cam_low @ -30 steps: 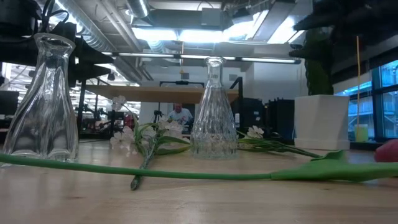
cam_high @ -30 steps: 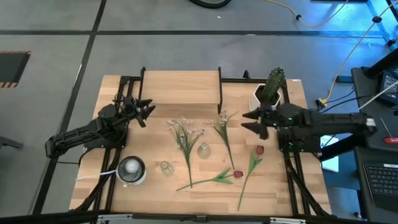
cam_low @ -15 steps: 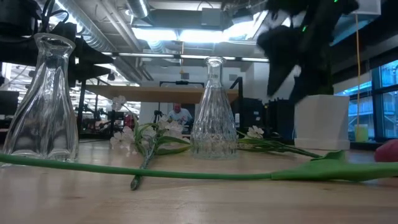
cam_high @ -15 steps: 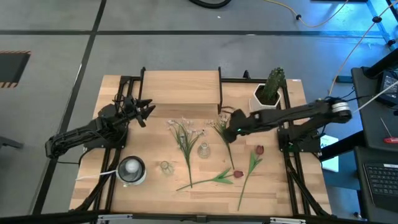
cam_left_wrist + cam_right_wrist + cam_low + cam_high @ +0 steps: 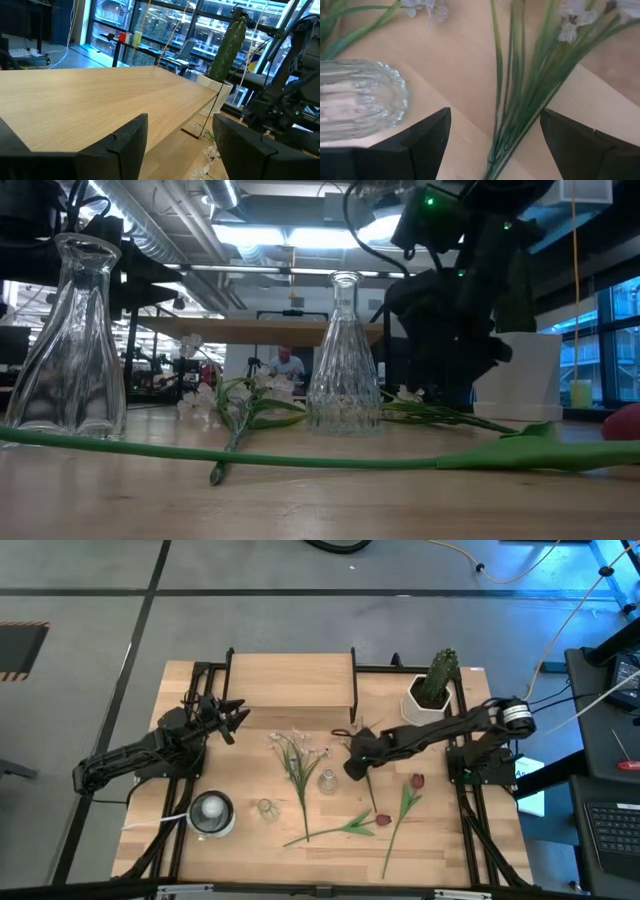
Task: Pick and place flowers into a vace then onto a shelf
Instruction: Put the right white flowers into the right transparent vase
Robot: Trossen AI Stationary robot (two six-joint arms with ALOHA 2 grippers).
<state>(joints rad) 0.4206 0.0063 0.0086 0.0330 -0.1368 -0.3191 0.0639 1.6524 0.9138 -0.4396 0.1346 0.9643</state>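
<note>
My right gripper (image 5: 351, 761) (image 5: 495, 125) is open and hangs low over the stems of a white-blossom spray (image 5: 360, 752) (image 5: 522, 95). Its fingers stand on either side of the green stems, apart from them. A second white spray (image 5: 297, 755) lies left of it. Two red-bud flowers (image 5: 345, 827) (image 5: 405, 802) lie flat toward the near edge. A small glass vase (image 5: 327, 781) (image 5: 355, 95) stands just beside my right gripper, and another (image 5: 266, 809) stands farther left. My left gripper (image 5: 232, 718) (image 5: 180, 132) is open and waits by the shelf (image 5: 290, 688) (image 5: 100, 95).
A green cactus in a white pot (image 5: 432, 688) stands at the far right behind my right arm. A round white-and-grey object (image 5: 211, 812) sits near the left near corner. In the low view a long green stem (image 5: 300, 458) crosses the foreground in front of both vases.
My right arm has swung from beside the cactus toward the table's middle and come down over the white-blossom spray, its fingers still apart. The flowers and vases lie as before.
</note>
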